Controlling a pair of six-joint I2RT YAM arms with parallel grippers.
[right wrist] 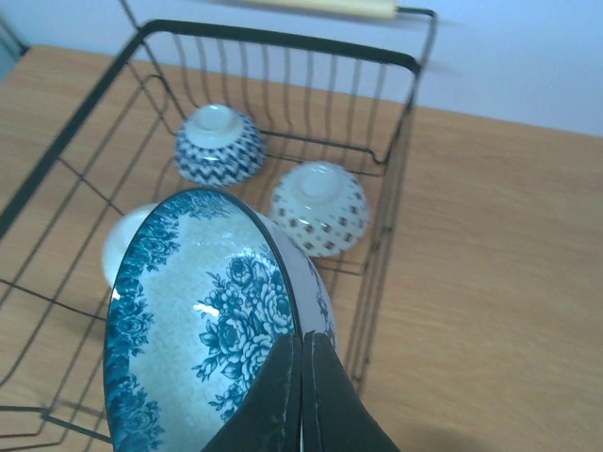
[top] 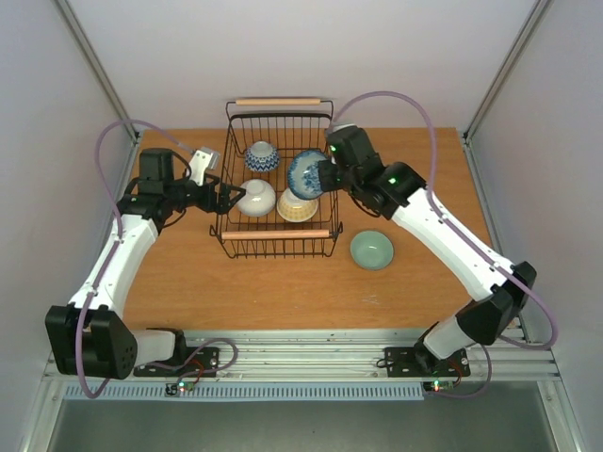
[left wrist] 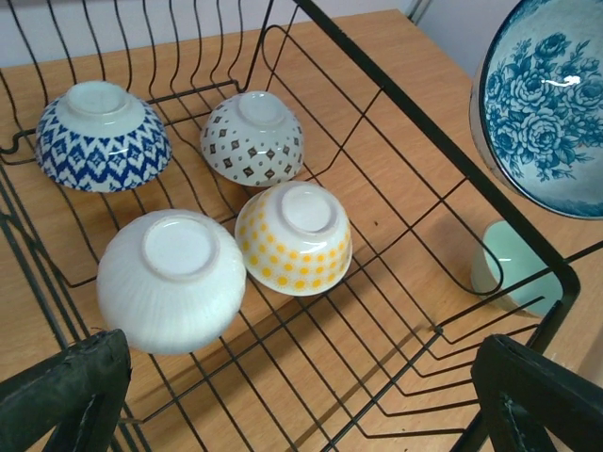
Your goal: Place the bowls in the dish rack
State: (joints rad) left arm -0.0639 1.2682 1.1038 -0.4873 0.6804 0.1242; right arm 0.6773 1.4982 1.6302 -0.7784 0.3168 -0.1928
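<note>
The black wire dish rack (top: 279, 240) stands mid-table. Four bowls lie upside down in it: blue zigzag (left wrist: 102, 137), brown-dotted (left wrist: 252, 137), yellow-dotted (left wrist: 294, 237) and plain white (left wrist: 170, 280). My right gripper (right wrist: 301, 358) is shut on the rim of a blue floral bowl (right wrist: 203, 330), which it holds tilted on edge above the rack's right side (top: 306, 174). A pale green bowl (top: 372, 250) sits upright on the table right of the rack. My left gripper (left wrist: 301, 395) is open and empty, over the rack's left side (top: 226, 198).
The rack has wooden bar handles at its far end (top: 278, 101) and near end (top: 276, 234). Its tall wire wall (right wrist: 283, 42) rings the bowls. White enclosure walls stand left and right. Bare wood lies in front of the rack.
</note>
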